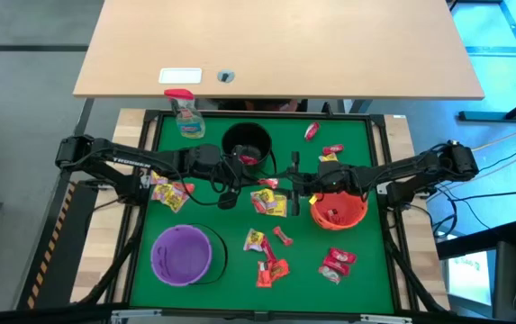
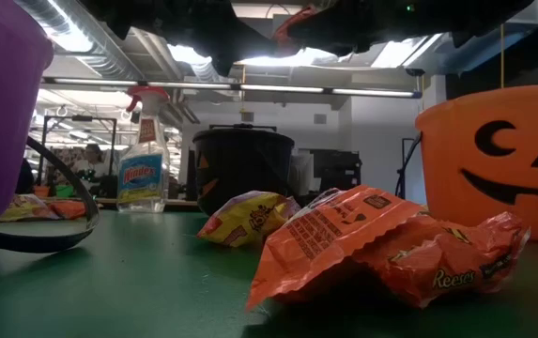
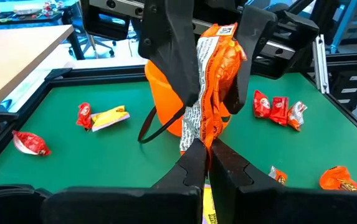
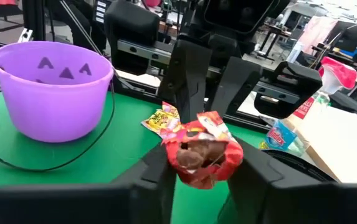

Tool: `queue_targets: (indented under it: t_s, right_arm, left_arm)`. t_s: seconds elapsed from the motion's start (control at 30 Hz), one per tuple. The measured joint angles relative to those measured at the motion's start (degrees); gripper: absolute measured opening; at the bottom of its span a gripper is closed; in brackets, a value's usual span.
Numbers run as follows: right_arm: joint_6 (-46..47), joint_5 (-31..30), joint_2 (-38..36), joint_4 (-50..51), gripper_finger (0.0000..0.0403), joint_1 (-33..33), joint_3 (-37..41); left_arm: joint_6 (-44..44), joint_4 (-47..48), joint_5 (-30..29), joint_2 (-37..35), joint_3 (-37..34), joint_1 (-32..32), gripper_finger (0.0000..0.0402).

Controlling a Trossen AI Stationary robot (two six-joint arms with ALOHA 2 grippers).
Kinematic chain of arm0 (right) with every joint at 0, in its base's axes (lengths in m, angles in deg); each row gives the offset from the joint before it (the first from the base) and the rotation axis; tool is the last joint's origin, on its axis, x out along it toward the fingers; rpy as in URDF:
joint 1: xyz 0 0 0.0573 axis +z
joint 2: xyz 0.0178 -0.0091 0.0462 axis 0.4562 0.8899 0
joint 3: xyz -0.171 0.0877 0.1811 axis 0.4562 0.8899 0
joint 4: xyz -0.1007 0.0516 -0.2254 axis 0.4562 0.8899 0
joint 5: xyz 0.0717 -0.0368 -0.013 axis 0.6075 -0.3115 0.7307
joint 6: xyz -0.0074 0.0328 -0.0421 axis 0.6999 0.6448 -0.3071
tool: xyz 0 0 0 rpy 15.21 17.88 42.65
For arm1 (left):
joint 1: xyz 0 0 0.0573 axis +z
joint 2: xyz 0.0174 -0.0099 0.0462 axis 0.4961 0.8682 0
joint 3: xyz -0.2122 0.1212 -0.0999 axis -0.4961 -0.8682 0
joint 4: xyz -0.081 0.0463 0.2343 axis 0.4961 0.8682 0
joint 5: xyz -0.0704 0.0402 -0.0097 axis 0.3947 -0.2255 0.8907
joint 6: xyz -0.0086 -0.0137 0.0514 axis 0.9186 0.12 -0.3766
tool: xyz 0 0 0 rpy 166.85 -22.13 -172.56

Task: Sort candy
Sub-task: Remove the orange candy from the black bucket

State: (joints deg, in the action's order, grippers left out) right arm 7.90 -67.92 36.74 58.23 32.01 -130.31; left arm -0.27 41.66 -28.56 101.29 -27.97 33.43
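Over the middle of the green table my two grippers meet tip to tip. My left gripper (image 1: 254,180) (image 3: 204,148) is shut on an orange candy packet (image 3: 214,81) (image 1: 269,183). My right gripper (image 1: 285,183) (image 4: 203,167) has its fingers closed in on the packet's other end. Loose candy lies on the mat: a pile at the left (image 1: 169,191), one under the grippers (image 1: 269,203), more near the front (image 1: 271,268) (image 1: 337,263) and at the back (image 1: 332,149). My left gripper pinches one end of the packet (image 3: 197,132) between its two fingers, coming level from the table's left. The packet reaches out beyond the fingertips, crumpled, lifted clear of the mat. My right gripper has the packet's opposite end (image 4: 187,155) between its two fingers, coming level from the table's right. Both fingers (image 3: 177,62) lie against the packet's sides.
A black bucket (image 1: 247,147) stands at the back centre, an orange bucket (image 1: 339,210) right of centre below my right arm, and a purple bucket (image 1: 183,254) front left. A spray bottle (image 1: 185,113) stands at the back left. A raised rim (image 1: 149,180) runs round the mat.
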Motion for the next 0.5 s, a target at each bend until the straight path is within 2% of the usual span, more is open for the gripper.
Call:
queue_targets:
  t_s: [0.1, 0.23, 0.5]
  right_arm:
    - [0.0, 0.02, 0.0, 0.01, 0.0088, -0.01, 0.0]
    - [0.0, -0.99, 0.0, 0.04, 0.007, -0.02, 0.0]
    - [-0.01, -2.36, -1.88, 2.68, 0.0063, -0.02, 0.0]
  left_arm:
    - [0.02, 0.0, -0.86, 0.0, 0.0, 0.0, 0.0017]
    - [0.02, -0.11, -1.36, 0.0, 0.0, 0.04, 0.0056]
    - [-0.52, 2.33, -3.34, -1.51, -0.01, 0.04, 0.0131]
